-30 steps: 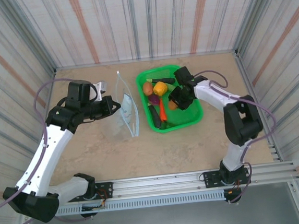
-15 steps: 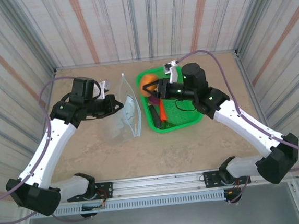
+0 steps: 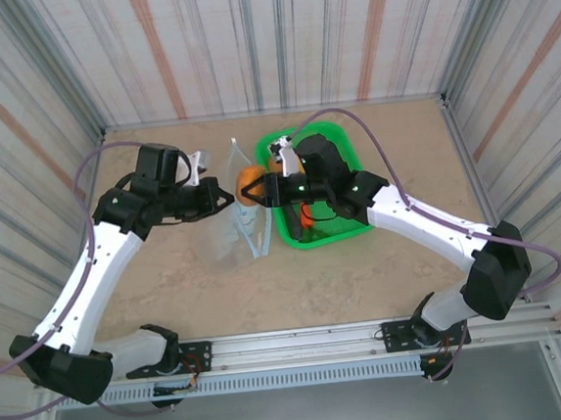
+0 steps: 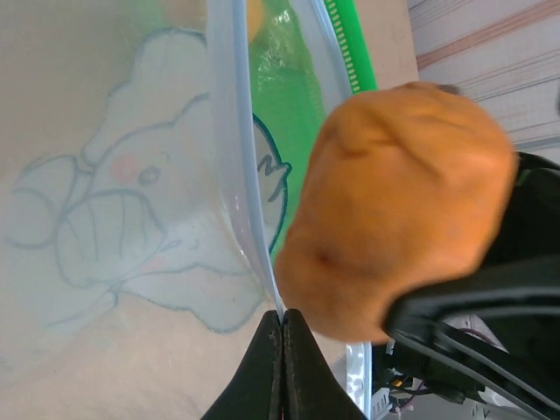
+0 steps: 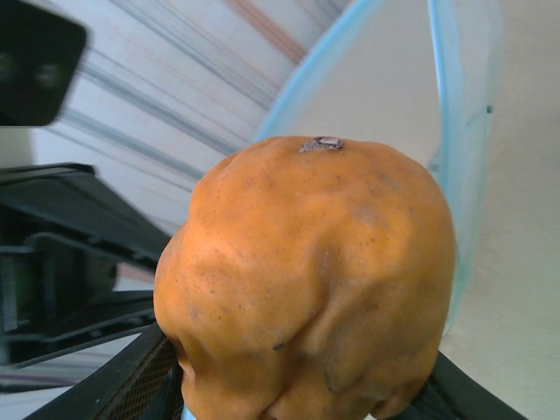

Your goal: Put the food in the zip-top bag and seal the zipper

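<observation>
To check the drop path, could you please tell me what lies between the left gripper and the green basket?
Top view: the zip-top bag, then the orange fruit held by the right gripper.

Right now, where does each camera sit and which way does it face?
Top external: fixed above and behind, looking down on the table; left arm and right arm meet at the clear floppy cartoon-print plastic bag beside the green mesh plastic basket.
Left wrist: on the left arm, looking along its left hand, pinched shut on the bag's rim.
Right wrist: on the right arm, facing the bag's open rim; its right hand grips the lumpy orange toy fruit.
Shared: both wrist views show the fruit and bag rim.
</observation>
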Robot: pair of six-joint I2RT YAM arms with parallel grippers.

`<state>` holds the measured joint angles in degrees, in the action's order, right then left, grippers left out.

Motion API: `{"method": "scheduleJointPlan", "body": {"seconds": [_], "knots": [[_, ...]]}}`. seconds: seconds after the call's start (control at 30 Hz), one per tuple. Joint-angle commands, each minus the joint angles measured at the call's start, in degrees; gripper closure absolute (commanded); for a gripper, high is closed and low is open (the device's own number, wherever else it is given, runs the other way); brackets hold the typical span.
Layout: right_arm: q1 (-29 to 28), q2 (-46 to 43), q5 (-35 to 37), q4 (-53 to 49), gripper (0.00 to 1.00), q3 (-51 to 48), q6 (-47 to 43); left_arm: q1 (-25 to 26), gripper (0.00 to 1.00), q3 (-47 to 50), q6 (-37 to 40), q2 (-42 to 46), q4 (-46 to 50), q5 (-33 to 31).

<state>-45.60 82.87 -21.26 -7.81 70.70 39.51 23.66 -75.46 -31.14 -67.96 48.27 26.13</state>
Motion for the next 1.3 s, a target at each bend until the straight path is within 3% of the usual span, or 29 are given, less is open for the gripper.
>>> {"method": "scheduleJointPlan", "body": {"seconds": [0.0,0.07,0.17,0.3,0.57,0.73,1.1,1.27], "knots": [[-1.0,0.1,5.3,-4.3,0.59,-0.9,-3.0,0.2,1.0,-3.2,1.0,2.1,1.3,0.6],[-2.1,0.8,6.5,-6.3,0.53,0.2,-3.9,0.2,1.0,-3.9,1.1,2.3,1.5,0.1],[-3.7,1.7,8.4,-8.7,0.29,2.1,-5.2,0.3,1.0,-4.9,1.4,2.2,1.9,-0.7],[-4.3,1.0,8.2,-9.1,0.14,3.0,-5.5,0.2,1.0,-5.1,1.6,1.9,2.3,-1.5],[-4.2,-1.8,7.3,-8.8,0.19,3.6,-6.3,0.2,1.0,-2.8,1.4,2.5,2.2,-3.7],[-3.9,-4.1,11.8,-12.7,0.25,5.6,-7.7,-0.6,1.0,-1.7,1.7,2.7,3.2,-6.4],[8.7,-8.9,8.4,-13.4,0.29,1.0,-5.8,-4.9,1.0,-3.4,-0.3,5.4,6.8,-11.4],[13.9,-2.0,14.6,-15.7,0.25,1.6,1.0,-4.9,1.0,-3.7,-0.2,5.1,6.4,-10.9]]}}
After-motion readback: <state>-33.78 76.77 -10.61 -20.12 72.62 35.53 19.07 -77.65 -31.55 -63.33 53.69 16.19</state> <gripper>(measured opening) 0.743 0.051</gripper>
